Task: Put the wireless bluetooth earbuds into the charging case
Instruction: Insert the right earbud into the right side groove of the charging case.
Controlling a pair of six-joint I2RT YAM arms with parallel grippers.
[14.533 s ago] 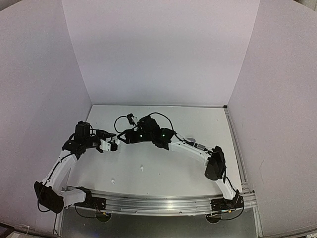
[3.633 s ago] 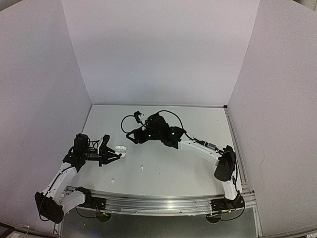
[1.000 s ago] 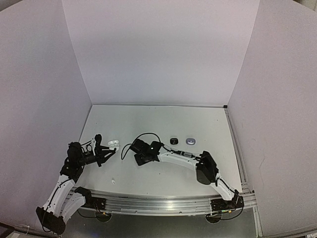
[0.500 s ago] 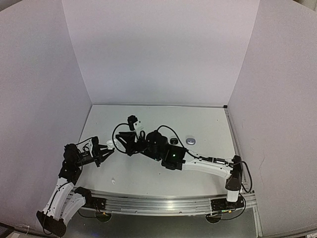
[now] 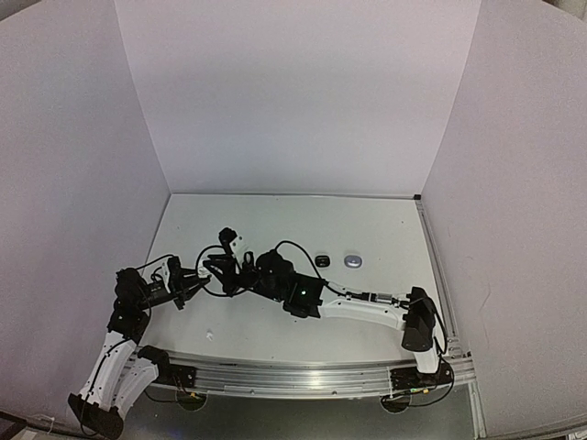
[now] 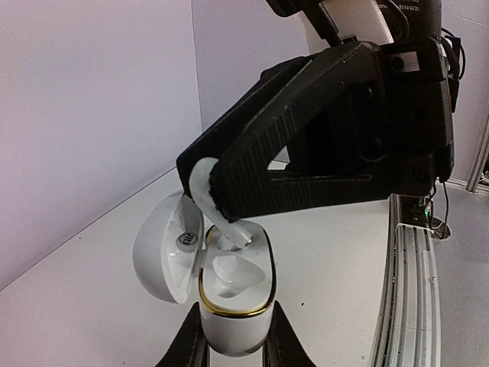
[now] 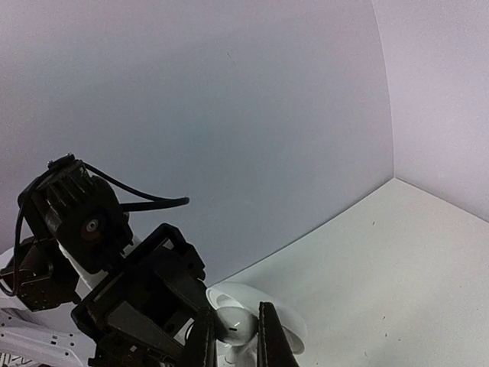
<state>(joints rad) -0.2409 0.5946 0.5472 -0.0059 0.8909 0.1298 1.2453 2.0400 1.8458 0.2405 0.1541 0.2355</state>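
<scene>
Between the left jaws, clenched on its base, a white case (image 6: 233, 330) stands upright with its lid (image 6: 157, 245) swung open, apparently so both sockets face up. The socket nearer those jaws is still empty. Directly above the far socket, the right jaws pinch a bud (image 6: 203, 185), its lower end reaching the opening, apparently about to be seated. The grip on the case likely keeps it from sliding under the push. Well to the right of both jaws, a black case (image 5: 322, 261) and a grey case (image 5: 353, 260) lie on the tabletop (image 5: 367, 225). A loose bud (image 5: 210, 335) lies behind the left jaws, toward the bases.
</scene>
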